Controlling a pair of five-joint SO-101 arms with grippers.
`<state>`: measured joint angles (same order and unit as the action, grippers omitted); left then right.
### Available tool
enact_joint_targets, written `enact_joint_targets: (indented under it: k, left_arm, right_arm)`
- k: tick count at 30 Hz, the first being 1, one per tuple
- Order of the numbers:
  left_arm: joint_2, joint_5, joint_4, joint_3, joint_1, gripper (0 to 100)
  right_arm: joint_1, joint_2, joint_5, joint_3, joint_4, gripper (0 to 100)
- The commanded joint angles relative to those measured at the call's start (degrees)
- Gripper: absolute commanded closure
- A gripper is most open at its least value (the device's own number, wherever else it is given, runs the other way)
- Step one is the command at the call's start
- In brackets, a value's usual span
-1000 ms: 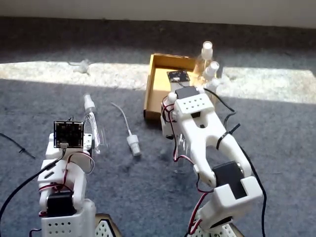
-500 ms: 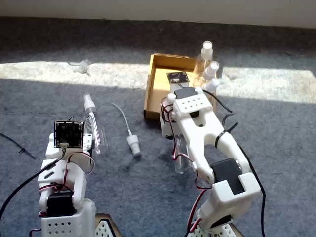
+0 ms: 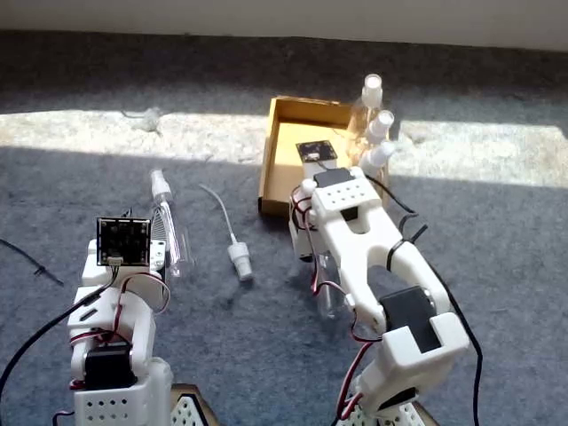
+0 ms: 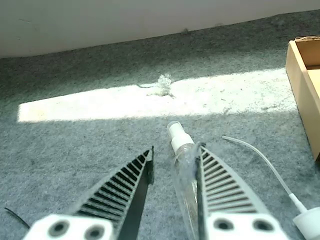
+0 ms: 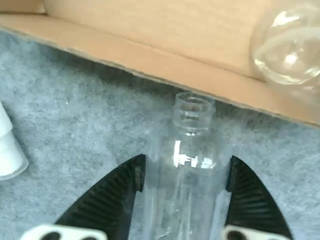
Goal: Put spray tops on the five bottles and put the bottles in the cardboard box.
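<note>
While right pincer [image 5: 186, 158] straddles clear uncapped plastic bottle [image 5: 192, 120] by brown cardboard box [image 5: 150, 30], arm [image 3: 364, 240] extended, left pincer [image 4: 175, 147] gapes around spray-topped bottle [image 4: 184, 170].

Capless bottle [image 5: 189, 150] between jaws, box [image 5: 125, 22] beyond (cardboard)

A table [image 3: 497, 222] covered in grey carpet-like fabric, crossed by a broad band of sunlight at the far side. An open cardboard box [image 3: 264, 169] sits on it near the middle. Left of the box lie a loose spray top [image 3: 240, 259] with a thin tube and a capped clear bottle [image 3: 167, 226] on its side. An uncapped bottle [image 5: 192, 150] points its neck at the box's near wall; whether it rests on the fabric is unclear. A small pale scrap [image 4: 161, 86] lies in the sunlight.
</note>
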<state>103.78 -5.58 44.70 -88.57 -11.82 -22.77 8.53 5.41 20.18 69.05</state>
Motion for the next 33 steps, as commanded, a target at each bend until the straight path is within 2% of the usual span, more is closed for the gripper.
enact_joint_targets:
  k: [1, 9, 11, 15, 19, 21, 26, 30, 33]
  left_arm:
    - [0.5, -0.2, -1.1, 0.6, 0.7, 87]
    - [0.5, -0.2, -1.1, 0.6, 0.7, 87]
    - [0.5, -0.2, -1.1, 0.6, 0.7, 87]
    - [0.5, -0.2, -1.1, 0.6, 0.7, 87]
    - [0.5, -0.2, -1.1, 0.6, 0.8, 87]
    - [0.5, -0.2, -1.1, 0.6, 0.8, 87]
    - [0.5, -0.2, -1.1, 0.3, 0.8, 87]
    - [0.5, -0.4, -1.4, -0.6, 0.8, 87]
    - [0.5, -0.4, -1.4, -0.6, 0.9, 87]
  right_arm:
    - [-1.9, -0.3, -0.6, 1.3, -0.7, 75.2]
    - [-2.2, -0.3, -0.6, 1.8, -0.7, 75.5]
    - [-2.2, -0.3, -1.1, 1.8, -0.7, 79.1]
    - [-2.3, -0.5, -9.6, 2.0, 2.2, 91.6]
    - [-1.7, -0.7, -25.4, 6.0, 6.8, 92.8]
    - [-0.6, -0.7, -30.9, 8.9, 6.6, 93.1]
    - [3.8, -4.9, -38.2, 18.4, -2.9, 93.2]
    - [2.7, -18.5, -41.4, 31.8, -11.2, 93.2]
    - [2.5, -28.6, -45.5, 39.5, -12.1, 92.8]
